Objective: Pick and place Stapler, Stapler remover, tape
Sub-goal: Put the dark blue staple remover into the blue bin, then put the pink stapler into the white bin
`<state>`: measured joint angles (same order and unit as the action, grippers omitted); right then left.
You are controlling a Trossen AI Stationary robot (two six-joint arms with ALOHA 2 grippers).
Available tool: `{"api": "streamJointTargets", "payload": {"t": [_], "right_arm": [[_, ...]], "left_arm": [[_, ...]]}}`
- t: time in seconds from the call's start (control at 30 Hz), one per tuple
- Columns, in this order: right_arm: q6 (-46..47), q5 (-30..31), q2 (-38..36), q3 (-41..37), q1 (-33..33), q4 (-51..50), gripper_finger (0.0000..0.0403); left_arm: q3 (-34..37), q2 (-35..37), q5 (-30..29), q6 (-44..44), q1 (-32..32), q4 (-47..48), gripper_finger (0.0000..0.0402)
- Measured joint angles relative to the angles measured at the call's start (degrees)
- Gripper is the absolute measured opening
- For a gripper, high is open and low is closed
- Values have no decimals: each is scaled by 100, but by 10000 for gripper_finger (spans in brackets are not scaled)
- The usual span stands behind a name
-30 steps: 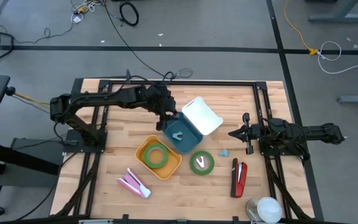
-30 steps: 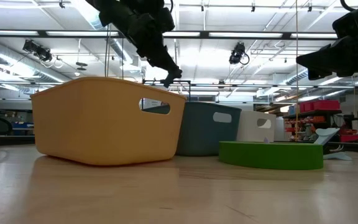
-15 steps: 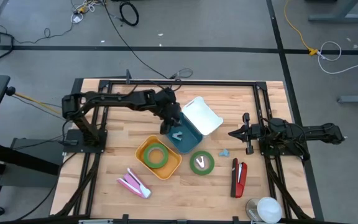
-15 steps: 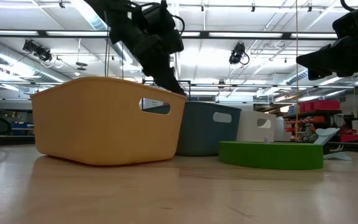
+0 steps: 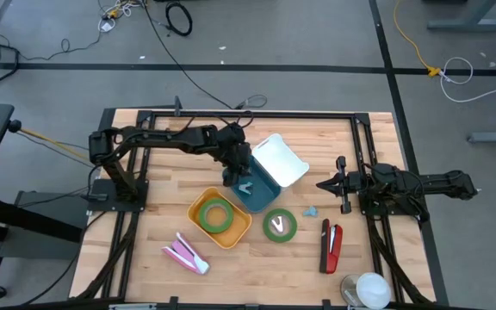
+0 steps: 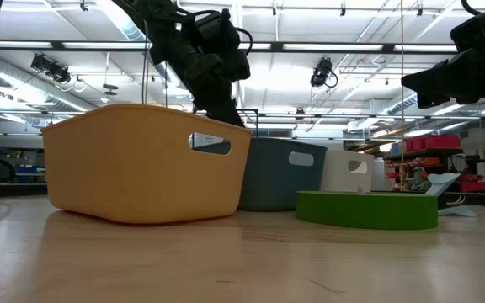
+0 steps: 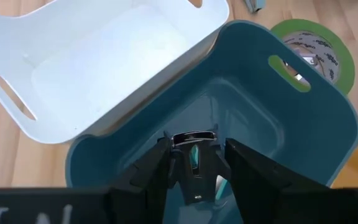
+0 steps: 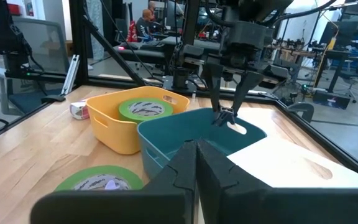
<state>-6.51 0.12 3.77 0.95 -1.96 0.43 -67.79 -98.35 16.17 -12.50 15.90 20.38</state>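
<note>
We see the left gripper [image 7: 194, 171] lowered inside the teal bin [image 7: 316, 118], its fingers closed on the staple remover [image 7: 194, 168], holding it above the bin floor. We judge it light, rigid and springy, its smooth metal jaws likely slippery, so gripping across its plastic sides suits best. The right gripper [image 5: 323, 184] waits closed, well apart.

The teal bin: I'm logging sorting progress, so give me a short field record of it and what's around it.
teal bin: mid-table, beside the tilted white bin
in teal bin: small light-blue item
left gripper: lowered into the teal bin, fingers around the staple remover
yellow bin: holds a green tape roll
second tape roll: on the table
red stapler: on the table, unbinned
right gripper: shut, waiting at the right
</note>
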Motion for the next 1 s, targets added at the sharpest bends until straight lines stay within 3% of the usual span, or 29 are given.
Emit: {"api": "streamJointTargets", "payload": {"t": [0.53, 1.0], "right_arm": [[0, 0, 0, -2, 0, 1, 13], [-1, 0, 0, -2, 0, 1, 13]], "left_arm": [[0, 3, -3, 183, 0, 7, 335], [-159, 25, -5, 185, 0, 509, 350]]}}
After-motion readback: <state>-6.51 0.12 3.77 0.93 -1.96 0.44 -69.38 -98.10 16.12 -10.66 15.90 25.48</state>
